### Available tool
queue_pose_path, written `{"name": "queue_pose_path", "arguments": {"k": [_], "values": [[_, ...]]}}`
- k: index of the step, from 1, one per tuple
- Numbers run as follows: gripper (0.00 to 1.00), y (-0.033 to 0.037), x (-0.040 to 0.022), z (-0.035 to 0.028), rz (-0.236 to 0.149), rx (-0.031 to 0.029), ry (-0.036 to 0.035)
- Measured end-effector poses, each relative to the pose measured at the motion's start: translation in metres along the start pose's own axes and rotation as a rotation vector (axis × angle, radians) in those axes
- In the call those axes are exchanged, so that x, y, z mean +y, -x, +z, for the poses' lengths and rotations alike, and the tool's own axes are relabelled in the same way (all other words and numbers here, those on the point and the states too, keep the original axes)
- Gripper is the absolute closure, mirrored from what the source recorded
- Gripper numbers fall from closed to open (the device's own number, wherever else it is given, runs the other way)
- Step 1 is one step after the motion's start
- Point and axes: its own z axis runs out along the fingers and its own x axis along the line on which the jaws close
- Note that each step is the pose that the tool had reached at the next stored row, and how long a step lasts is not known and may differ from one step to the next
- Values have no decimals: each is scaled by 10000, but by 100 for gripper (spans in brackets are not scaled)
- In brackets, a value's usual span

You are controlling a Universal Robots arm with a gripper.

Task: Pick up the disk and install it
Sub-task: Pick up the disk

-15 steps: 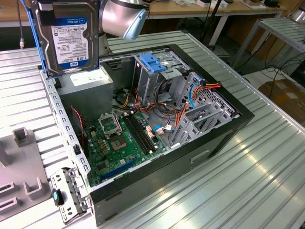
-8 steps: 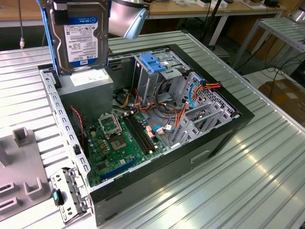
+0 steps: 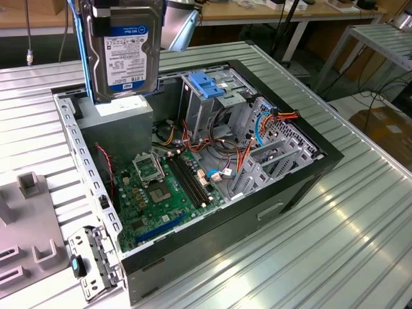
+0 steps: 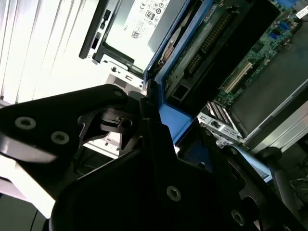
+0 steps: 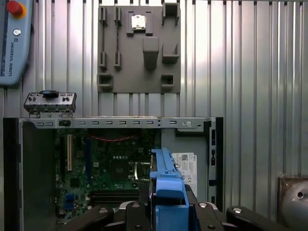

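The disk (image 3: 122, 55) hangs upright above the back corner of the open computer case (image 3: 302, 174) on the exterior view's left, label facing the camera, blue rails on its sides. My gripper (image 3: 122, 8) is shut on its top end. In the first wrist view the disk (image 5: 167, 185) shows edge-on as a blue rail between the black fingers (image 5: 211, 214), over the case's power-supply corner. The second wrist view shows the disk's (image 4: 204, 43) circuit-board underside and blue rail running out from my gripper (image 4: 163, 144).
Inside the case lie the motherboard (image 3: 167, 187), a grey power-supply box (image 3: 119, 122), a drive cage with a blue latch plate (image 3: 207, 84) and loose cables (image 3: 257, 129). A grey fixture plate (image 5: 138, 48), a metal bracket (image 5: 50, 102) and a pendant (image 5: 14, 38) lie on the ribbed table (image 3: 335, 244).
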Motion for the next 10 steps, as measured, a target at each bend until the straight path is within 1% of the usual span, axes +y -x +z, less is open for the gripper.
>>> {"name": "queue_pose_path", "arguments": {"k": [1, 5, 8, 9, 10], "values": [[63, -23, -5, 1, 0, -1, 0], [63, -77, -26, 2, 1, -1, 0], [63, -130, -40, 2, 0, 1, 0], [63, -260, -102, 2, 1, 6, 1], [63, -289, -130, 2, 2, 12, 1]]}}
